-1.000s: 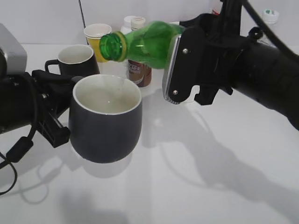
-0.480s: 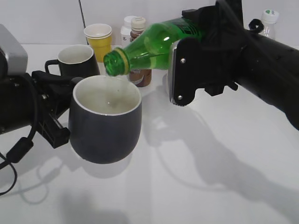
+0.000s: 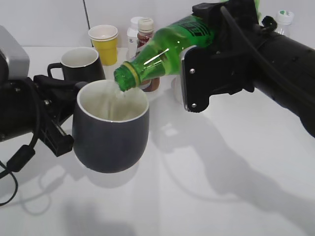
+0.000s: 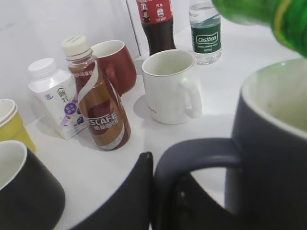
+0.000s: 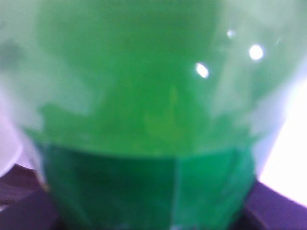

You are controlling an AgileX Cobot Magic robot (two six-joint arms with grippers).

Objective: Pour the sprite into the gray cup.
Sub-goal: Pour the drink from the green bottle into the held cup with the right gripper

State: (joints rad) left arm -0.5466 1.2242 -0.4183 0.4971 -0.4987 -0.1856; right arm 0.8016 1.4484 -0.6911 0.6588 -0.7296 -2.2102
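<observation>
My right gripper (image 3: pixel 199 56) is shut on the sprite (image 3: pixel 165 46), a green capless bottle tilted mouth-down to the left. Its mouth (image 3: pixel 126 78) hangs just over the far rim of the gray cup (image 3: pixel 111 129), and liquid runs into the cup. My left gripper (image 3: pixel 59 110) is shut on the gray cup's handle (image 4: pixel 192 155) and holds the cup a little above the table. In the left wrist view the gray cup (image 4: pixel 276 148) fills the right side with the sprite (image 4: pixel 268 17) above it. The sprite (image 5: pixel 144 110) fills the right wrist view.
Behind the cup stand a black mug (image 3: pixel 81 64), a yellow paper cup (image 3: pixel 104 43), a Nescafe bottle (image 4: pixel 98 103), a milk carton (image 4: pixel 55 98), a white mug (image 4: pixel 170 86), a red mug (image 4: pixel 115 64), a cola bottle (image 4: pixel 156 24) and a water bottle (image 4: pixel 206 31).
The sprite has tipped further down and its mouth has dropped to the gray cup's rim; liquid now runs into the cup. The left gripper and cup have not moved.
</observation>
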